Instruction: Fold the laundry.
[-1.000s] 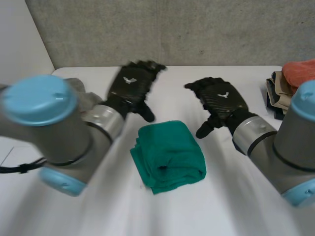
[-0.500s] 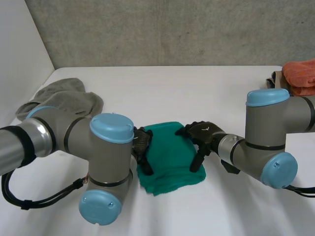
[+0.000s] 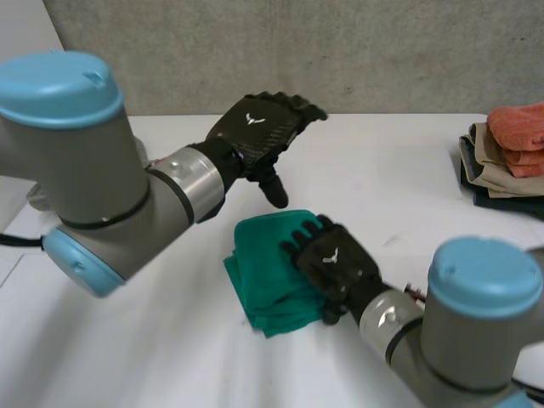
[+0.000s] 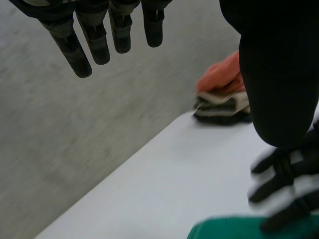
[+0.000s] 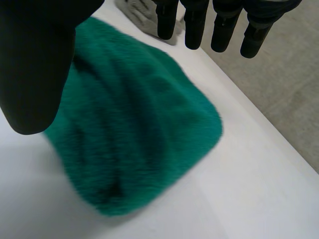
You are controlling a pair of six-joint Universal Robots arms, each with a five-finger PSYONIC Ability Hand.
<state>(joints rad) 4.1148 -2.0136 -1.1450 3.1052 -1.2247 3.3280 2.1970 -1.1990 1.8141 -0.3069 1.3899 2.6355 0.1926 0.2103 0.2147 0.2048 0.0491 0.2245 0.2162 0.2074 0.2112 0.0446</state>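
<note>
A green cloth (image 3: 268,280) lies folded into a thick bundle near the table's front middle. In the right wrist view the green cloth (image 5: 134,139) is under the palm. My right hand (image 3: 333,265) is over its right half, fingers (image 5: 224,25) straight and spread, open, gripping nothing. My left hand (image 3: 259,132) is raised behind the bundle, apart from it and open. Its fingers (image 4: 94,40) are straight and hold nothing. In the left wrist view the green cloth (image 4: 224,230) shows below with the right hand (image 4: 284,184) on it.
A stack of folded clothes (image 3: 506,157) with an orange piece on top sits at the table's far right, also seen as the stack (image 4: 222,99) beyond the left thumb. A grey cloth (image 5: 142,10) lies past the green bundle. White table (image 3: 382,170) stretches behind.
The left hand has left the bundle's left side and risen behind it. The right hand has moved from the bundle's right edge to over its right half. The cloth has not moved.
</note>
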